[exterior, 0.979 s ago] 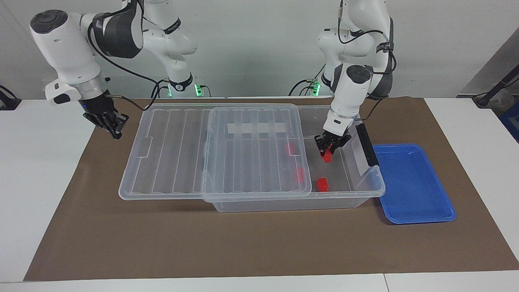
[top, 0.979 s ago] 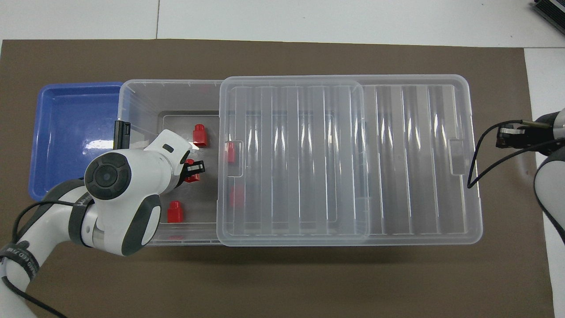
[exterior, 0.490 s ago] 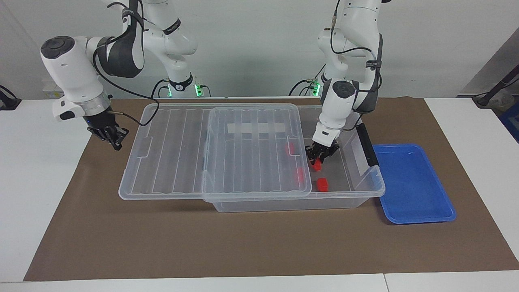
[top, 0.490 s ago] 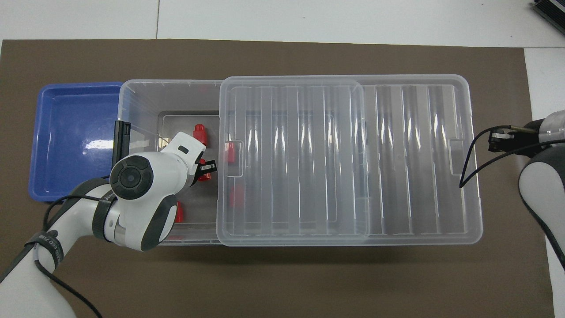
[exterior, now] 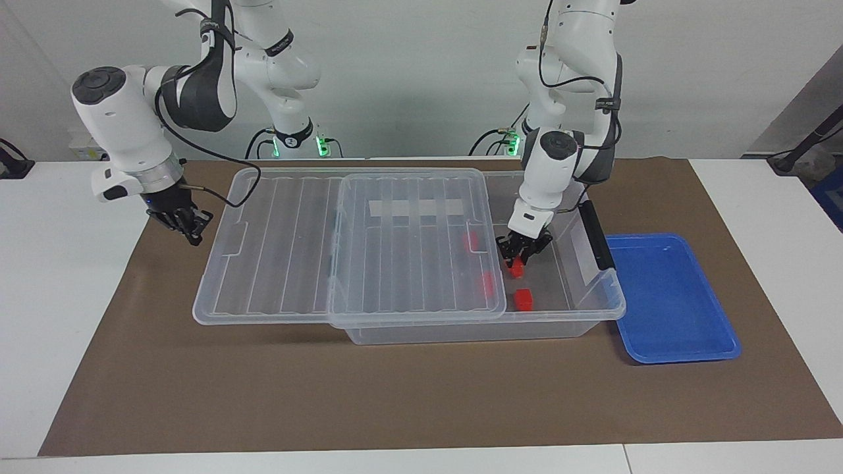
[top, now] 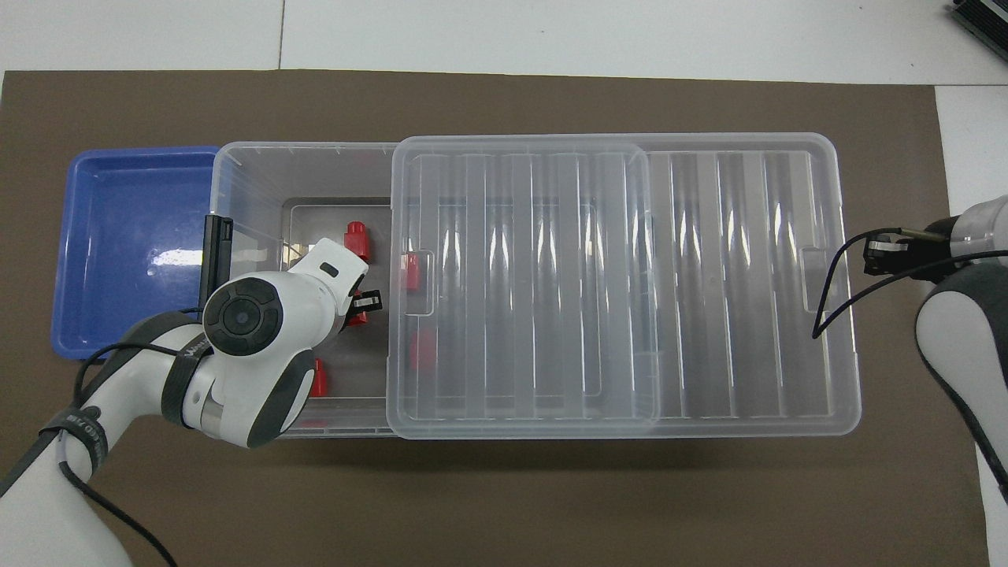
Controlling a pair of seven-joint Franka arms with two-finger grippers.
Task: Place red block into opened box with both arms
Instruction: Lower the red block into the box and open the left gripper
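Left tool (exterior: 520,255) pinches a chunky red block (exterior: 516,266) inside the clear ribbed-lidded box (exterior: 596,315); right tool (exterior: 188,227), fingertips together and empty, hangs at the lid's three o'clock end.

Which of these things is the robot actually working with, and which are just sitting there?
In use:
- red block, pinched in the left claw
- box, lid slid partly aside
- right claw, shut, beside the lid

Lying about:
- blue tray
- brown mat
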